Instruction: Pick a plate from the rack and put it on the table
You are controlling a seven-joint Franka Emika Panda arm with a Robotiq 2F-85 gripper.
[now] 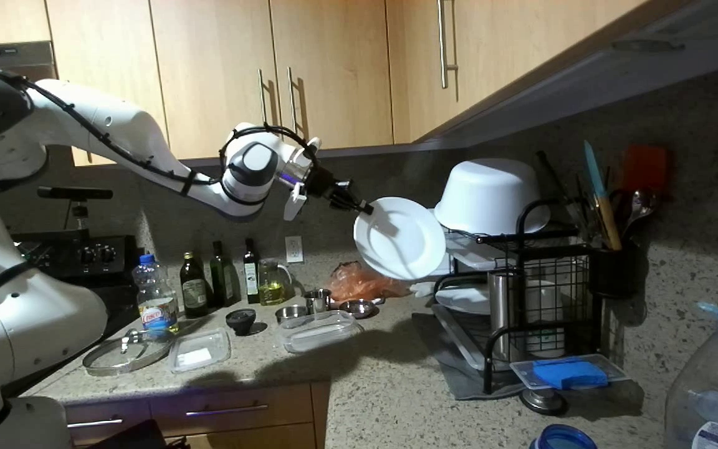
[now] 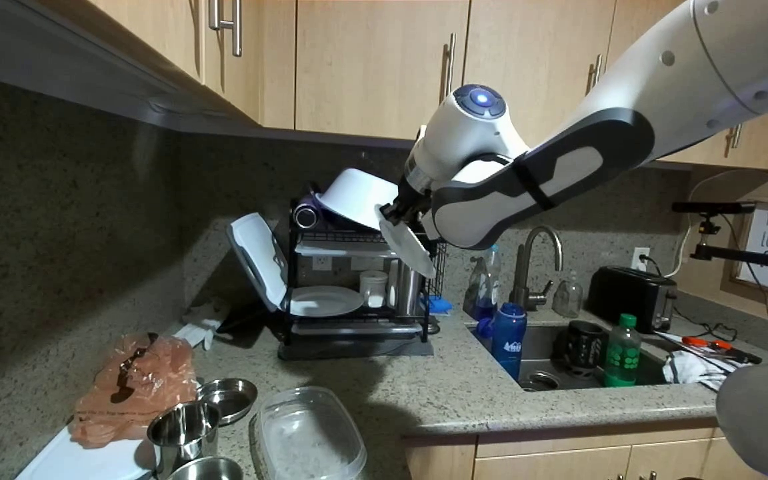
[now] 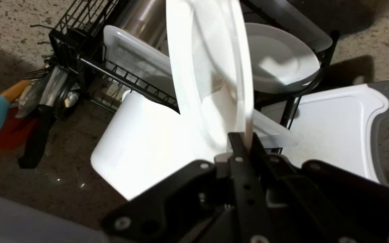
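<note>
Here the gripper (image 3: 246, 137) is clamped on the rim of the plate (image 1: 399, 240), held up, tilted, near the rack (image 1: 546, 327); bare countertop (image 2: 437, 383) is seen toward its rounded edge. In the wrist view, the plate's far end is cut off.

pale wood upper cabinets (image 1: 212, 75), vertical metal bar handles (image 2: 449, 67). speckled stone wall (image 2: 77, 220) below, shadowed just under cabinets. white wall outlet (image 1: 294, 249). wood-fronted drawers (image 1: 234, 395), horizontal pulls (image 1: 227, 410).
</note>
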